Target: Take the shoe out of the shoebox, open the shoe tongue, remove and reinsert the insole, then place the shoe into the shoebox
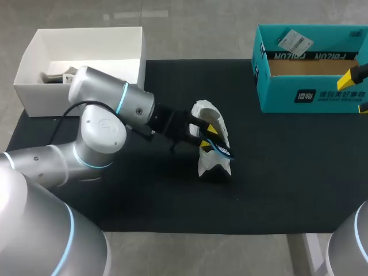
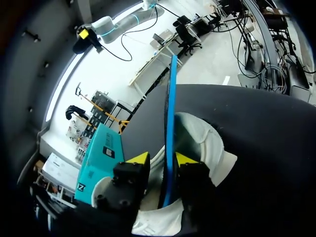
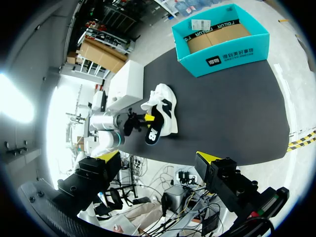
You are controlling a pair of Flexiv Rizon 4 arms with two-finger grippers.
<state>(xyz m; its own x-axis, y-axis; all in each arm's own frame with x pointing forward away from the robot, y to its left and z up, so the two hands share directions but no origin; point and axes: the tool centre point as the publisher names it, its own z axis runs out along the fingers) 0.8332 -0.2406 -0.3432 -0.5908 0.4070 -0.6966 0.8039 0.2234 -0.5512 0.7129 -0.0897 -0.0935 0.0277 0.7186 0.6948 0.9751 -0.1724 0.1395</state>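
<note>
two fingers of the left hand are closing on the blue-edged insole at mid-frame, not yet pinching it, as it sticks out of the white shoe, which lies on the bench's black mat. further back, at the right edge, the right hand is spread wide around nothing, by the teal shoebox at upper right. a white box sits at upper left.

Shoe on mat, left of shoebox
</note>
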